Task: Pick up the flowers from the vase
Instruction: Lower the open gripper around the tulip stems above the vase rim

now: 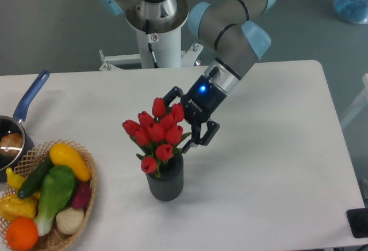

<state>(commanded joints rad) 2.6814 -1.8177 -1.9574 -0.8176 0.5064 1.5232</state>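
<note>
On the white table point(276, 147), your black two-finger gripper point(183, 118), jaws spread, is hovering beside red tulip flowers point(156, 130) standing in the ribbed dark grey vase point(166, 183).

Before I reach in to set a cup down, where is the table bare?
Bare: the table right of the vase and gripper, and the strip behind the flowers. Crowded: the left edge, with the vegetable basket and the saucepan.
</note>
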